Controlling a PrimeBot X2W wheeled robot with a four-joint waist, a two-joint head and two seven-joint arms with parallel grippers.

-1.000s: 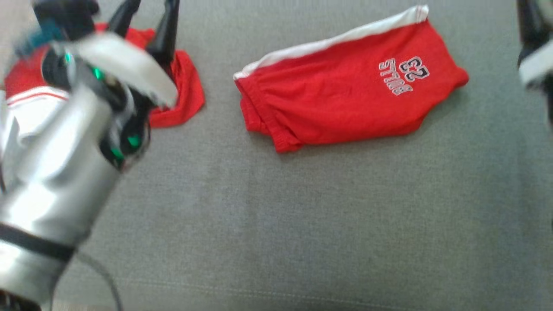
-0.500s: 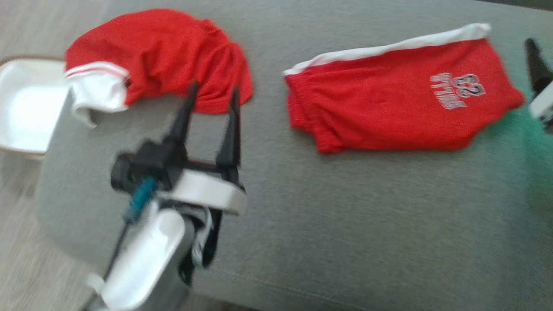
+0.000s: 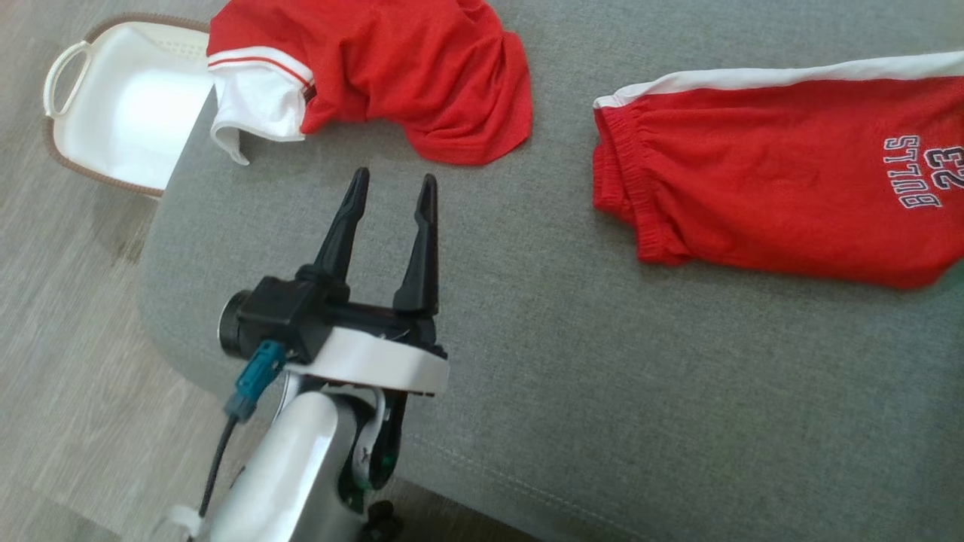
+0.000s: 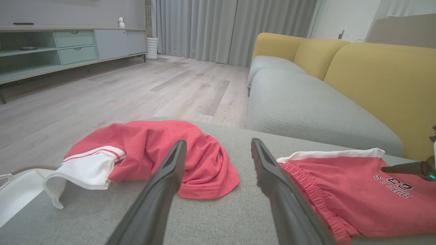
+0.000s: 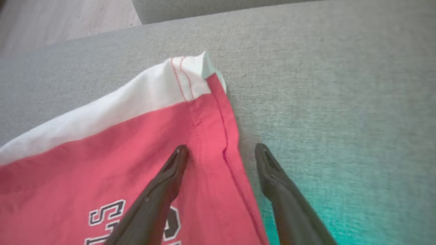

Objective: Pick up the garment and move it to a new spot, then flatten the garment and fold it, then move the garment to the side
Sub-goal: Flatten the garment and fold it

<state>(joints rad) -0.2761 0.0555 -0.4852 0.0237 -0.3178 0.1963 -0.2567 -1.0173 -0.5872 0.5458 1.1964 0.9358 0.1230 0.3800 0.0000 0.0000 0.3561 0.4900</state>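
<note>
A crumpled red garment [image 3: 392,68] with a white trimmed end lies at the far left of the grey cushion [image 3: 602,391]. My left gripper [image 3: 392,181] hovers open just short of it, fingers pointing at its near hem, nothing between them. In the left wrist view the same crumpled garment [image 4: 153,153] lies beyond my left gripper [image 4: 218,146]. Folded red shorts [image 3: 783,181] with a white stripe and "BULLS 23" print lie flat to the right. My right gripper [image 5: 221,149] is open over the shorts [image 5: 119,160], straddling their side edge near the white corner.
A white basket [image 3: 68,135] stands on the wood floor beyond the cushion's left edge. A second grey seat [image 4: 306,109] with yellow backrests [image 4: 381,78] lies farther off. The cushion's near half is bare fabric.
The head camera has swung, shifting the whole scene right. My left gripper, earlier over the crumpled garment, has drawn back toward the near edge, still open.
</note>
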